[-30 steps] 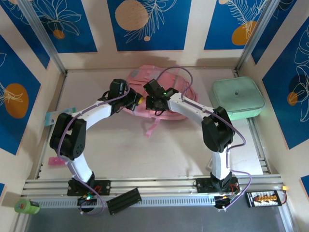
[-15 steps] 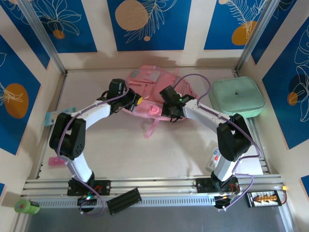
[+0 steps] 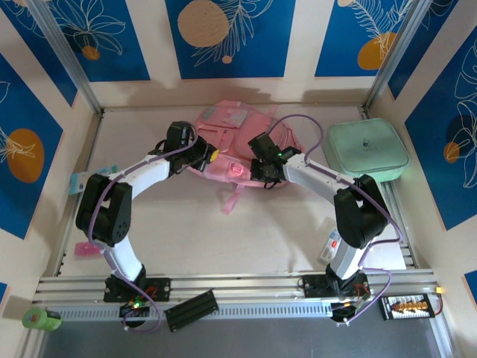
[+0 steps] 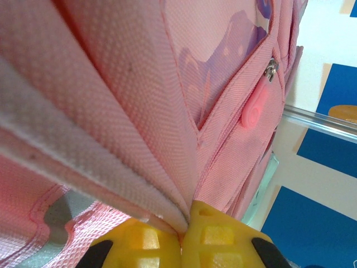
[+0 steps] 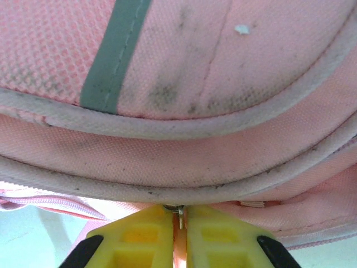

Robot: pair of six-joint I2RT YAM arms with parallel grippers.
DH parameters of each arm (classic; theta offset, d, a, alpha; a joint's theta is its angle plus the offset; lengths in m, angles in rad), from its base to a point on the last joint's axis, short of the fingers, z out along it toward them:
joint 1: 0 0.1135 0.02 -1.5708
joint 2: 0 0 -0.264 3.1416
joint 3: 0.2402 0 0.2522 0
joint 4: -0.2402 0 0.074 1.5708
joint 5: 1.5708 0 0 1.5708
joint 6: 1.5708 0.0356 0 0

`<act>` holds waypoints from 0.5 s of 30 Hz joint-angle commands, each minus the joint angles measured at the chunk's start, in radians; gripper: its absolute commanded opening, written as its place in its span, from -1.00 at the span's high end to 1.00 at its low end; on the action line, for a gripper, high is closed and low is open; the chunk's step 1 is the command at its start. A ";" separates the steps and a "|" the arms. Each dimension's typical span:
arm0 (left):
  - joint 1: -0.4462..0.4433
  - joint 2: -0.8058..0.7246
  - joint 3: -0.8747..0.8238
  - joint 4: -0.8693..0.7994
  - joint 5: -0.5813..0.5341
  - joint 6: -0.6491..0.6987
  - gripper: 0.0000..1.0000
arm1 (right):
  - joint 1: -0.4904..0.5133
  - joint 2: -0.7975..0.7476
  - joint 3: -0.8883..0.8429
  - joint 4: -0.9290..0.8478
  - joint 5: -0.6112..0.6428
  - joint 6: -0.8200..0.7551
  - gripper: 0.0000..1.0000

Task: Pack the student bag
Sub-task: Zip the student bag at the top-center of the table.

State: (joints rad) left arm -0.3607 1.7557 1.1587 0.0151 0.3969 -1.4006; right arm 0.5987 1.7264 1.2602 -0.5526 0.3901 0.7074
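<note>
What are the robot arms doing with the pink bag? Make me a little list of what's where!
bag: pink, lying at the back of the table
left gripper: shut, pinching a fold of the bag
right gripper: shut on the bag's edge
zip pull: pink, on a bag pocket
case: mint green, right of the bag, not touching it

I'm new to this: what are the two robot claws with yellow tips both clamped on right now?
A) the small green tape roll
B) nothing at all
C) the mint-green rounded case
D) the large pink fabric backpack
D: the wrist views show both closed on the large pink fabric backpack, the left gripper pinching a fold of its cloth and the right gripper nipping a small metal piece at its piped edge.
</note>
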 commanded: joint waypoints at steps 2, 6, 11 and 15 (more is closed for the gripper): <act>0.021 -0.011 0.002 0.006 0.020 0.050 1.00 | -0.009 -0.037 -0.020 -0.003 0.084 -0.002 0.88; 0.029 -0.012 -0.007 0.001 -0.009 0.087 1.00 | -0.061 -0.092 -0.095 0.005 0.118 -0.018 1.00; 0.029 0.001 0.009 -0.058 -0.025 0.169 1.00 | -0.145 -0.153 -0.183 0.068 0.021 -0.058 1.00; 0.032 0.026 0.033 -0.085 -0.048 0.245 0.89 | -0.123 -0.176 -0.173 0.111 -0.074 -0.146 1.00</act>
State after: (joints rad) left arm -0.3561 1.7626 1.1587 -0.0196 0.3916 -1.2697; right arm 0.4717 1.5890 1.0966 -0.4526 0.3580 0.6319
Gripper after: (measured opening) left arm 0.065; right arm 0.055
